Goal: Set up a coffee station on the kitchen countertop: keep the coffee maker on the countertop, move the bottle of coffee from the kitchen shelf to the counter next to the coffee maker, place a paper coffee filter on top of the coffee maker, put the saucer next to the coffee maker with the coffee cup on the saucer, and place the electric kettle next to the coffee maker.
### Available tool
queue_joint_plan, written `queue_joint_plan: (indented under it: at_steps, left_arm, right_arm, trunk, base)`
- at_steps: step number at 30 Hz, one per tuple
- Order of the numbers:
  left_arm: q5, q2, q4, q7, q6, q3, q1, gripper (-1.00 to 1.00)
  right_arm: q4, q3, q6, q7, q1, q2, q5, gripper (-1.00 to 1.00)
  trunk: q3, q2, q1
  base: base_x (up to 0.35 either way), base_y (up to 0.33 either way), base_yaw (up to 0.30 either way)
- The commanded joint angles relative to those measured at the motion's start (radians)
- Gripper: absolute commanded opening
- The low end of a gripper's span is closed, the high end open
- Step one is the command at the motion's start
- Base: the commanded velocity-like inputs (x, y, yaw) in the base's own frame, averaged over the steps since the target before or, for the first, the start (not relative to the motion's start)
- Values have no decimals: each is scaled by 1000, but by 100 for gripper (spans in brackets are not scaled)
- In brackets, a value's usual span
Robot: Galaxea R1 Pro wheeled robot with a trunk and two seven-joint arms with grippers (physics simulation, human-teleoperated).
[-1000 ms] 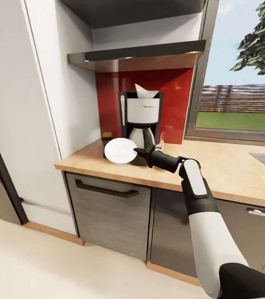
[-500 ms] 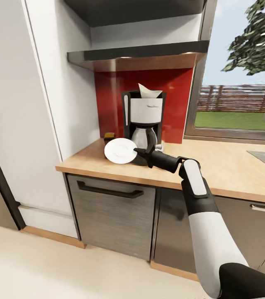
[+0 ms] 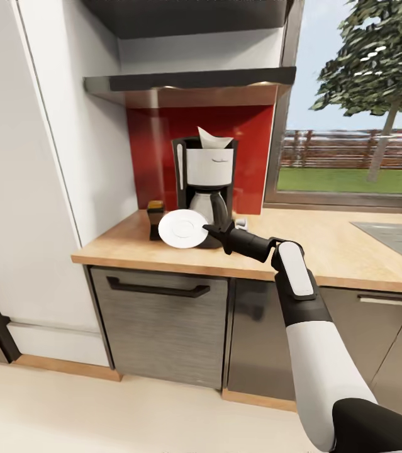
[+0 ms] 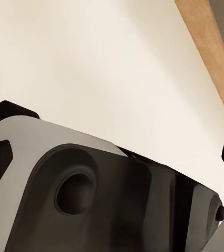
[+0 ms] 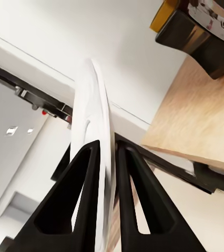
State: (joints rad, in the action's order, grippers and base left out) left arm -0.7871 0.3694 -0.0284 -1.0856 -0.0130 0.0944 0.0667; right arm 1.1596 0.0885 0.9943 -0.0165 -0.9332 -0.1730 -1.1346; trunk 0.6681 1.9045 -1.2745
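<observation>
Biggest worry from where I'm standing: the right gripper (image 3: 208, 229) is pinching the saucer (image 3: 182, 229) by one bit of rim, and the plate is tipped up nearly on edge, its face turned out toward the room. In the right wrist view the two fingers (image 5: 83, 195) squeeze the thin white edge (image 5: 96, 152) between them, so there's very little contact. I'd guess any quick wrist roll to lay it flat could let it pivot or slide out, and it would land hard on the countertop (image 3: 131, 242) or go over the front lip onto the floor.

Second risk is the coffee maker (image 3: 204, 181), mid frame just behind the plate. The saucer hangs right in front of its metal pot, so swinging it round carelessly might knock the machine or shake the paper filter (image 3: 213, 139) off the top.

The small dark jar (image 3: 155, 218) sits just left of the plate, so the gap there looks tight.

Left gripper: can't tell, the wrist view is mostly arm housing.
</observation>
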Motion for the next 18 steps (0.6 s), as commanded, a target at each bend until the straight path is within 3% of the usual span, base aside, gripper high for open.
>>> queue_joint_plan:
  at_steps: [1, 12, 18]
  left_arm:
    - [-8, 0, -2, 0, -1, 8, 1, 100]
    - [-8, 0, -2, 0, -1, 8, 1, 100]
    - [-8, 0, -2, 0, -1, 8, 1, 100]
  right_arm:
    - [0, 4, 6, -3, -1, -2, -1, -100]
    - [-1, 4, 6, -3, -1, -2, 1, -100]
    - [-4, 4, 5, -3, -1, -2, 2, -100]
  trunk:
    - [1, 1, 0]
    - [1, 1, 0]
    - [1, 1, 0]
  base:
    - [-107, 198, -64]
    - [11, 102, -207]
    - [55, 277, -35]
